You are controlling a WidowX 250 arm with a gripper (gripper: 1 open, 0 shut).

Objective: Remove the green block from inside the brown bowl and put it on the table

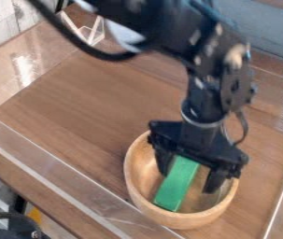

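The green block (pixel 175 187) lies inside the brown bowl (pixel 141 177) at the lower middle of the camera view, slanting from the bowl's front left up toward its back. My black gripper (pixel 190 175) reaches down into the bowl from above. Its fingers stand open on either side of the block's upper end, one finger (pixel 165 168) to the left and the other to the right. The block rests on the bowl's floor, and I cannot tell whether the fingers touch it. The bowl stands on the dark wooden table (pixel 93 103).
A low clear acrylic wall (pixel 56 173) runs along the table's front left edge, close to the bowl. Another clear wall lines the back left. The black arm (pixel 169 37) stretches in from the upper left above the table.
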